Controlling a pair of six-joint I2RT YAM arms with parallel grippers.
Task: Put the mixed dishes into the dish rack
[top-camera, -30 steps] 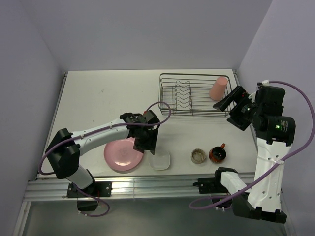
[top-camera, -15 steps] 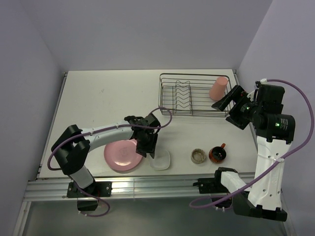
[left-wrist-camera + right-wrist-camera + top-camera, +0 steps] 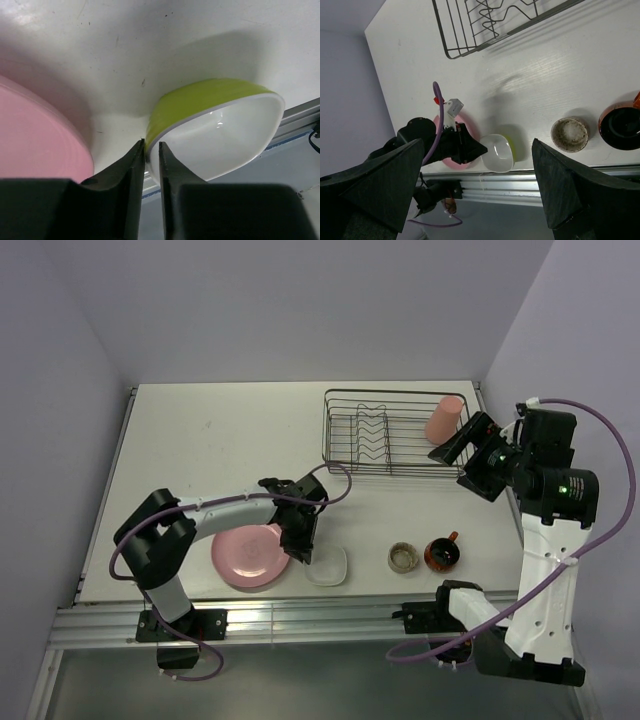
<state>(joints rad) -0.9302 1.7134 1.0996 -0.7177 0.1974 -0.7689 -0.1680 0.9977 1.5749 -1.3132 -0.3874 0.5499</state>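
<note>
left gripper (image 3: 151, 145): jaws narrowed, rim of bowl (image 3: 220, 135) pinched between fingers
bowl: at near edge of table (image 3: 220, 440), just beside plate (image 3: 248, 555)
right gripper (image 3: 468, 462): jaws spread wide, nothing held
dish rack (image 3: 385, 392): far right; tumbler (image 3: 444, 420) stood in right end
cup (image 3: 403, 558), mug (image 3: 442, 553): side by side, right of bowl

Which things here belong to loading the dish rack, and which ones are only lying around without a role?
For the job: dish rack, pink plate, yellow-green bowl, salmon tumbler (in the rack), speckled cup, dark red mug.
Not for the job: purple cables, metal rail.
</note>
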